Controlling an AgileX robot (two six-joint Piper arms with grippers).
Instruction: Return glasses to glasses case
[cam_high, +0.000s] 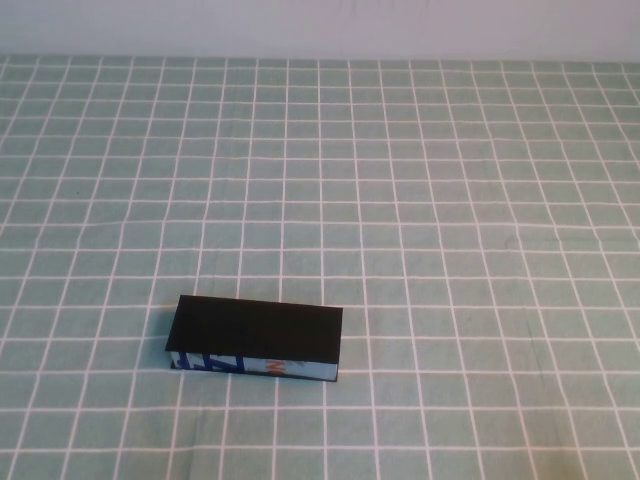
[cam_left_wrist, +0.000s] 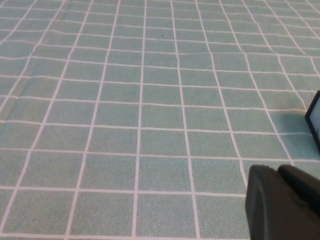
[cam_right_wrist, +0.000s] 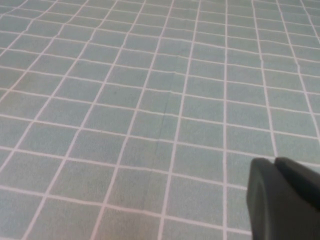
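The glasses case (cam_high: 256, 338) lies on the near left part of the table with its black lid down flat and its light-blue printed front side facing me. One corner of it shows in the left wrist view (cam_left_wrist: 315, 117). The glasses are not in view. Neither arm shows in the high view. My left gripper (cam_left_wrist: 277, 171) hovers low over the cloth, a short way from the case, its two dark fingers pressed together and empty. My right gripper (cam_right_wrist: 274, 163) is over bare cloth, its fingers also together and empty.
A green tablecloth (cam_high: 420, 200) with a white grid covers the whole table. A pale wall runs along the far edge (cam_high: 320, 25).
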